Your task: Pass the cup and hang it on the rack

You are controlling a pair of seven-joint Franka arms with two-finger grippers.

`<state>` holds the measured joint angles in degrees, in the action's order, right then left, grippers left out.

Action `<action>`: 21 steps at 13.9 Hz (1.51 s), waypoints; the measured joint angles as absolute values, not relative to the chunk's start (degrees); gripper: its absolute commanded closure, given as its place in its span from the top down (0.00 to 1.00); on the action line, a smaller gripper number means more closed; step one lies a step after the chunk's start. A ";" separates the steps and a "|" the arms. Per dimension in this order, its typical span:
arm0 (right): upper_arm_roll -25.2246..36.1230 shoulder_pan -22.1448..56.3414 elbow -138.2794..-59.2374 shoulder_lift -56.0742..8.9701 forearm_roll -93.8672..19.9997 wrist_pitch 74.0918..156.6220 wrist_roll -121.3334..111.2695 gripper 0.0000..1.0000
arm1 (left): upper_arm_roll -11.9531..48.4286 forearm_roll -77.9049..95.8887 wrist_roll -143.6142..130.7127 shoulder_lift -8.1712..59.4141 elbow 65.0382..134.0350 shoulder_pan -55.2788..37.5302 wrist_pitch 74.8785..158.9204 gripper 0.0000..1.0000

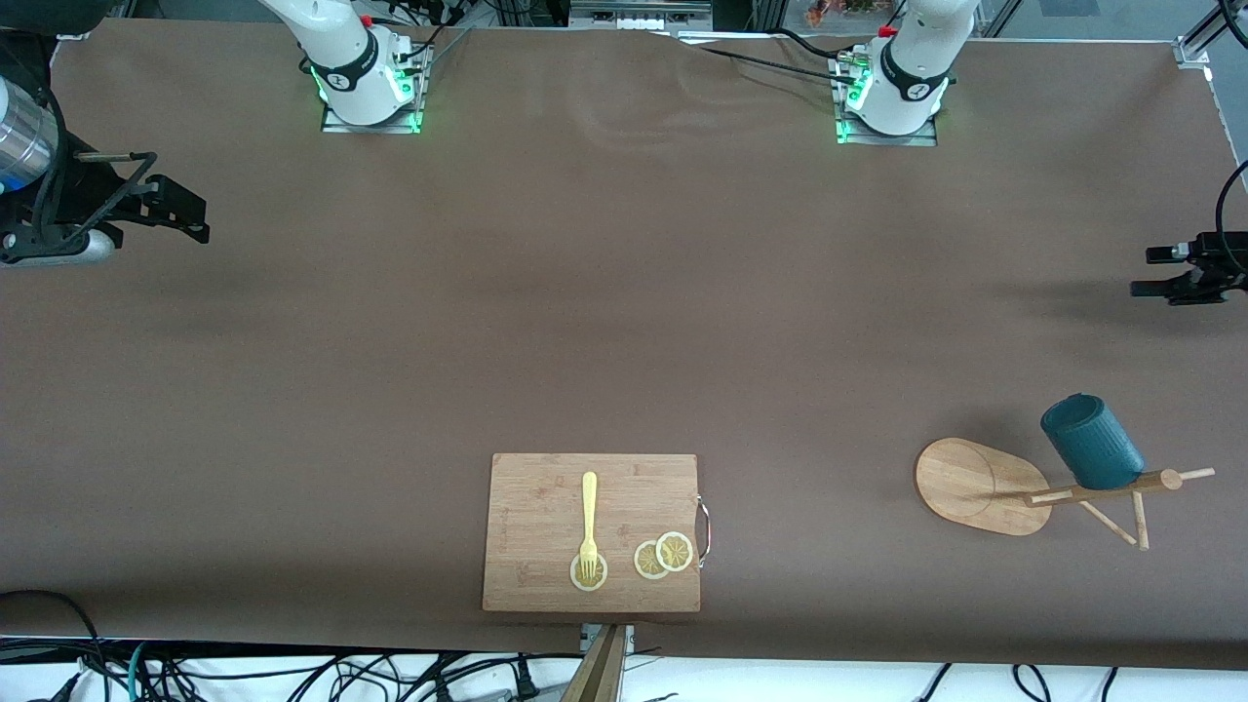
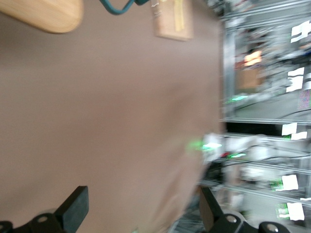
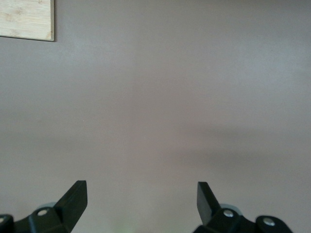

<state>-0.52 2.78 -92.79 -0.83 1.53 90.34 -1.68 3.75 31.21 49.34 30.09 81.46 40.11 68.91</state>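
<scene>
The cup [image 1: 1092, 441] hangs on a peg of the rack [image 1: 983, 486], which stands at the left arm's end of the desk [image 1: 624, 312], at 3 o'clock from the board [image 1: 546, 526]. Left pincer [image 1: 1160, 273] and right pincer [image 1: 180, 210] hover over bare desk, fingers apart, empty.

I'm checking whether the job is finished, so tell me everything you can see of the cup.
The cup is a small dark teal mug with a ribbed-looking outer wall. It hangs tilted on a peg of the wooden rack, above the table, at the left arm's end. Its handle shows in the left wrist view. Neither gripper touches it.
</scene>
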 measured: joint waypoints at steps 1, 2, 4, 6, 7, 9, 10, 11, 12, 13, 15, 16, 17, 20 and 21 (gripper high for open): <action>-0.52 2.76 -92.79 -0.87 1.53 90.34 -1.68 1.00 | 3.76 27.49 47.24 27.88 80.08 37.28 70.30 1.00; -0.52 2.74 -92.79 -0.89 1.53 90.34 -1.68 1.00 | 3.78 23.92 44.86 25.76 78.99 34.08 71.90 1.00; -0.52 2.72 -92.79 -0.89 1.53 90.34 -1.68 1.00 | 3.73 17.08 39.55 22.08 77.57 27.41 74.53 1.00; -0.53 2.72 -92.79 -0.89 1.52 90.34 -1.68 1.00 | 2.17 12.65 32.75 19.37 76.50 20.28 75.52 1.00; -0.55 2.72 -92.79 -0.89 1.52 90.34 -1.68 1.00 | -0.42 11.73 29.62 18.49 75.91 15.88 75.73 1.00; -0.58 2.73 -92.79 -0.89 1.52 90.34 -1.68 1.00 | -8.71 11.26 25.73 17.39 74.53 5.83 75.91 1.00; -0.60 2.73 -92.78 -0.89 1.51 90.34 -1.68 1.00 | -12.42 11.20 24.52 16.90 74.01 1.56 75.88 1.00; -0.68 2.73 -92.79 -0.89 1.50 90.34 -1.68 1.00 | -14.44 10.88 22.58 16.12 73.69 -1.29 75.71 1.00; -0.82 2.75 -92.78 -0.89 1.50 90.34 -1.68 1.00 | -15.21 10.31 19.34 15.05 73.54 -3.22 75.31 1.00; -0.96 2.75 -92.78 -0.89 1.50 90.34 -1.68 1.00 | -15.36 10.07 15.45 13.84 73.52 -4.56 74.83 1.00; -1.03 2.76 -92.77 -0.89 1.50 90.34 -1.68 1.00 | -15.38 10.02 8.71 11.13 73.54 -6.51 73.03 1.00; -1.03 2.76 -92.77 -0.89 1.50 90.34 -1.68 1.00 | -15.28 10.02 6.51 9.91 73.56 -7.11 71.74 1.00; -1.03 2.76 -92.77 -0.89 1.50 90.34 -1.68 1.00 | -14.80 10.02 4.49 8.88 73.65 -7.41 70.49 1.00; -1.03 2.76 -92.77 -0.89 1.50 90.34 -1.68 1.00 | -11.76 9.68 -0.78 7.69 74.45 -7.52 69.37 1.00; -1.03 2.76 -92.77 -0.89 1.50 90.34 -1.68 1.00 | -11.29 8.96 -1.20 7.75 75.14 -7.52 69.40 1.00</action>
